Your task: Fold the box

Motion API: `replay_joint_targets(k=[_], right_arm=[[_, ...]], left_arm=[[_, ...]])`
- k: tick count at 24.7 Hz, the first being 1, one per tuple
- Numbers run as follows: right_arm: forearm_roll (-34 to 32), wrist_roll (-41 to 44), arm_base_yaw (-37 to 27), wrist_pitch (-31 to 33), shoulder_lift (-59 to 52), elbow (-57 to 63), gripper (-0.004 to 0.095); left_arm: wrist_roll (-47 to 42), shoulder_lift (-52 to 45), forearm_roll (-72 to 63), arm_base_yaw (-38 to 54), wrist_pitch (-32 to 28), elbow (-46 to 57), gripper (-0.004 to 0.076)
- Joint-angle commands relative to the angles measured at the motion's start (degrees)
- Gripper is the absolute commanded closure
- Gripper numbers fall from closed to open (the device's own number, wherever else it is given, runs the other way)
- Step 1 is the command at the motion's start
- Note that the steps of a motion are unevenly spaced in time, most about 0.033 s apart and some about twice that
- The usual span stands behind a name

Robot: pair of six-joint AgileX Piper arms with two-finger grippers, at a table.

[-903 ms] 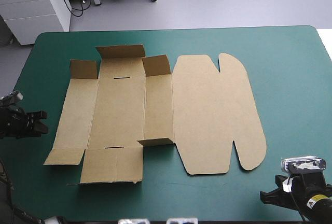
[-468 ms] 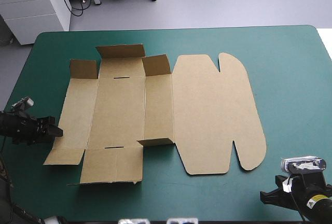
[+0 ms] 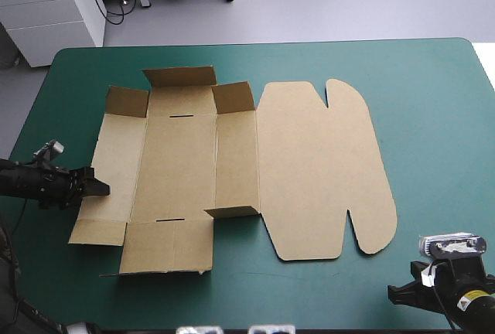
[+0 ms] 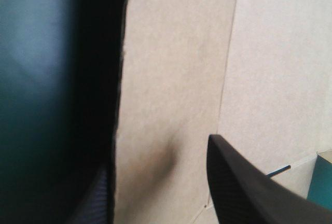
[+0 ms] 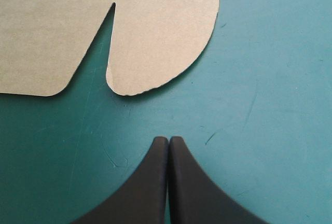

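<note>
at the box [image 3: 309, 172] left edge, the left pincer [image 3: 99, 188] gapes.

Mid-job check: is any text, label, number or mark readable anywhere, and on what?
None readable.
Box: plain brown board, no print in any view.
Yellow sticker on the right arm: too small to read.
</note>
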Motion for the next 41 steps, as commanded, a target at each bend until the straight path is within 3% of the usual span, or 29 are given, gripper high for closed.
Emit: replay_joint_targets(k=[1,13,15,18,22,28,34,41], right_arm=[[0.5,-0.2,0.2,-2.9,0.6,-1.4,0.0927],[0.5,-0.2,0.2,-2.9,0.6,-1.4,0.0927],[0.5,-0.2,0.2,-2.9,0.6,-1.4,0.0927],[0.5,-0.2,0.2,-2.9,0.6,-1.4,0.0927],[0.5,-0.2,0.2,-2.9,0.6,-1.4,0.0927],[0.6,-0.2,0.2,-2.9,0.6,-1.4,0.0927],[0.6,0.2,0.2,-3.0,0.6,-1.4,0.0927],[0.9,1.3,0.2,-3.3,0.6,-1.4,0.0927]], left_arm=[[0.0,-0.6,-3.3,-2.7,5.1,-0.9,0.0369],[0.3,0.7,-3.2,-8.1,2.4,-0.9,0.0395],[0.3,0.7,-3.0,-8.1,1.4,-0.9,0.0477],[0.1,0.7,-3.0,-8.1,1.0,-2.4,0.0733],[0.1,0.5,1.1,-9.0,3.8,-8.8,0.0731],[3.6,0.2,16.6,-19.7,5.5,-26.3,0.0731],[8.2,0.2,23.3,-30.6,-6.2,-36.8,0.0731],[16.3,0.3,37.7,-43.7,-27.2,-39.8,0.0731]])
